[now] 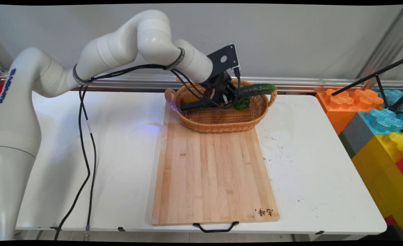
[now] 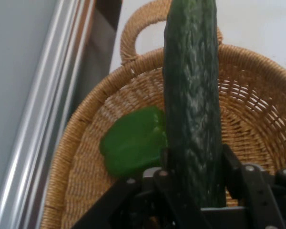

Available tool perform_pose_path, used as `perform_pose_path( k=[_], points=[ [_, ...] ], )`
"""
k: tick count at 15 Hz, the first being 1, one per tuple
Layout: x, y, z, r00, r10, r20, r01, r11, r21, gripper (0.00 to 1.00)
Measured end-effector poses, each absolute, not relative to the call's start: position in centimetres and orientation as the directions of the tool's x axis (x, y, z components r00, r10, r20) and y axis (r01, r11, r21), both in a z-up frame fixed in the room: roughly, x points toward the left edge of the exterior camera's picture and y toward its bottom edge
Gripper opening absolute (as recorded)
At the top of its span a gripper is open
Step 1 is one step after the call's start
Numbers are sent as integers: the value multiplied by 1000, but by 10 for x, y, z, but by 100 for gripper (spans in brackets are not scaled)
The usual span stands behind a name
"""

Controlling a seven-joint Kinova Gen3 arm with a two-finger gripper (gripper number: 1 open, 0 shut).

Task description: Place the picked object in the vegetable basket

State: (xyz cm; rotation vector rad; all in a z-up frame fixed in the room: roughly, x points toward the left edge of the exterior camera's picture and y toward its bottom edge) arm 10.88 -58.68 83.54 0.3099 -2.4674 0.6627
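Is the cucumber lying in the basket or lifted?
Lifted: the claw grips the cucumber, one end over the basket rim.

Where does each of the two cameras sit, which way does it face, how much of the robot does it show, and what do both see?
Main view: above the table's near side, facing the back wall; shows the white arm, cables and gripper.
Hand view: on the hand, looking along the gripper; only the black linkage and jaws show.
Shared: the cucumber clamped in the jaws, the green pepper, the wicker basket.

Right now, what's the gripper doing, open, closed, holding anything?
Gripper: closed on the cucumber, lifted over the wicker basket.
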Motion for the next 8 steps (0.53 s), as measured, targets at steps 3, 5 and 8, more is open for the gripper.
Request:
perform_pose_path(
  k=[3,5,8],
  points=[
    [109,-591,827,-810,-71,582,-343,862,-372,100],
    [108,-592,824,-807,-69,586,-339,868,-364,100],
    [106,-588,824,-802,-79,591,-340,875,-344,100]
  ],
)
